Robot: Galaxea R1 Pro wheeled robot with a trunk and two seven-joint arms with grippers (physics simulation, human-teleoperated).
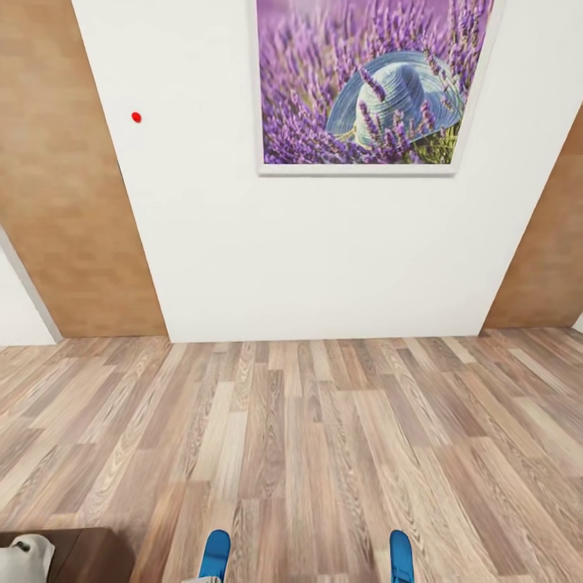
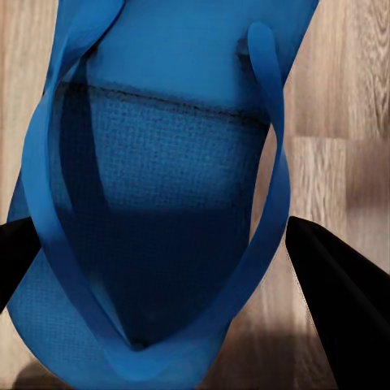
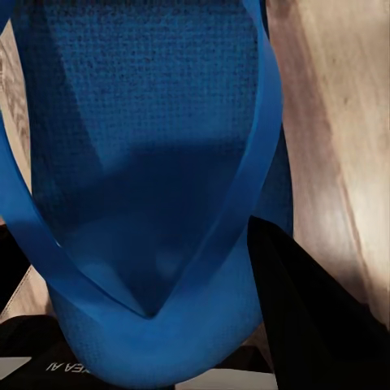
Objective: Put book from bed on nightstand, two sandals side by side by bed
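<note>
Two bright blue sandals hang in front of a white wall (image 1: 324, 259) in the bedroom, one in each claw of the robot. In the left wrist view, the left sandal (image 2: 162, 162) lies between the two black fingers (image 2: 341, 301) of the left claw (image 2: 162, 276), its thong straps (image 2: 272, 187) meeting in a point near the claw; the fingers flank the sole at either edge, and the claw appears clenched on it. Below the sandal runs the wood-plank floor (image 2: 349, 106).

In the right wrist view, the right sandal (image 3: 146, 122) sits the same way in the right claw (image 3: 146, 301), one black finger (image 3: 309, 309) pressed against the sole's edge and the straps converging just ahead of the claw, which appears to be grasping it.

From the head camera, the tips of both sandals show at the lower edge, the left one (image 1: 215, 555) and the right one (image 1: 402, 555) well apart and level with each other above the floor (image 1: 291, 437). Far ahead of both claws a framed picture of lavender and a blue hat (image 1: 372, 81) hangs on the wall, with a small red dot (image 1: 136, 117) to its left. Brown wooden doors (image 1: 57, 178) stand on either side of the wall. A dark wooden corner (image 1: 89, 555) carrying a pale cloth (image 1: 24, 559) lies just left of the left sandal.
</note>
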